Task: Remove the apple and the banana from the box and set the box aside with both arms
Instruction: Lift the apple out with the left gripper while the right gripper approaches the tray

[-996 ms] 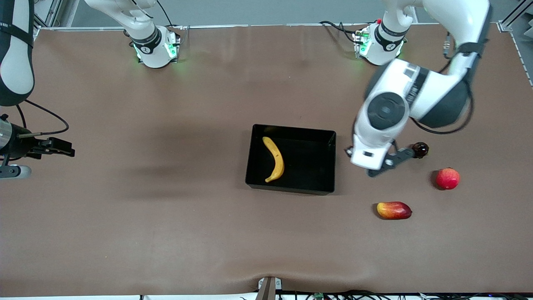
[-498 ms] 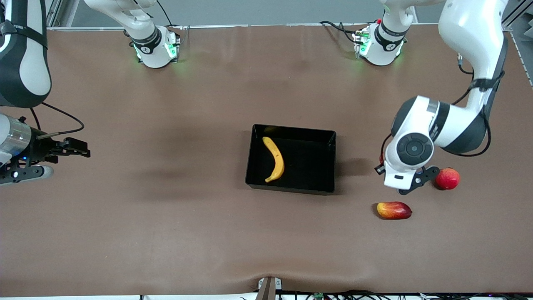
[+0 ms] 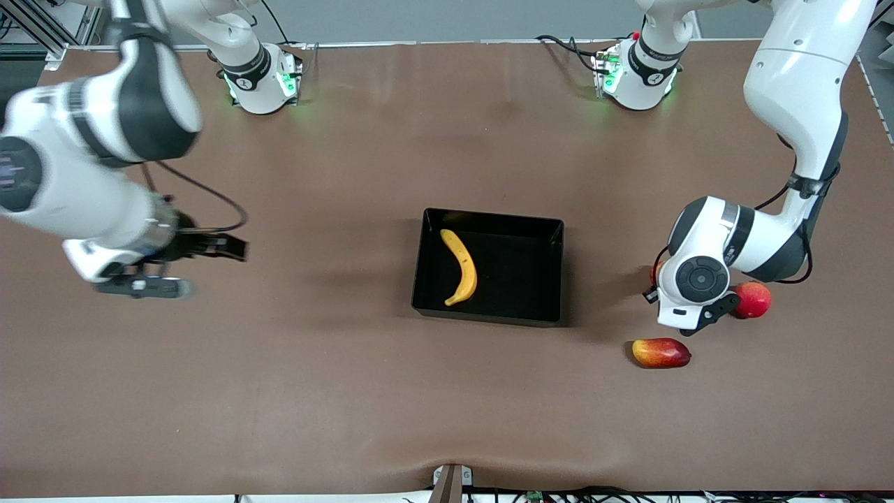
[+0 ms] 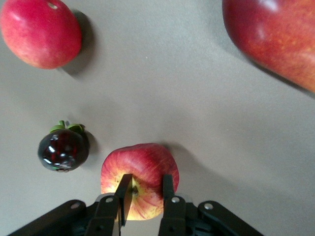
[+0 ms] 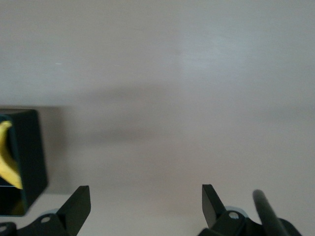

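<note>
Apple [image 4: 139, 179] on table, L-arm end, pinched by L grip [image 4: 142, 196] | dark fruit [image 4: 64, 150] just beside, pink fruit [image 3: 753, 299] & mango [image 3: 661, 352] near | banana [image 3: 461, 266] in box [image 3: 552, 276], mid-table | R grip [image 5: 142, 204] fingers wide, empty, over bare table

No readable text, labels or numbers anywhere.

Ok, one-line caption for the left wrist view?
Left claw shut on the apple, beside a mangosteen, a larger red fruit and a mango.
</note>
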